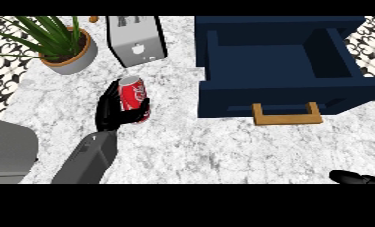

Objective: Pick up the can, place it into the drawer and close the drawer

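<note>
Marble table [219, 146]: your left hand [113, 109] curls round the can's [133, 96] side, light, slick, dentable; open drawer [278, 60] lies rightward.

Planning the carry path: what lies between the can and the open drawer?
Nothing: in the head view only bare marble counter separates the can, held in the left hand, from the drawer.

Worktop [219, 146]: white and grey speckled stone.
Plant pot [70, 57]: far left corner, green leaves.
Toaster [135, 40]: silver, beside the pot.
Drawer [278, 67]: dark blue box, pulled open, on the right.
</note>
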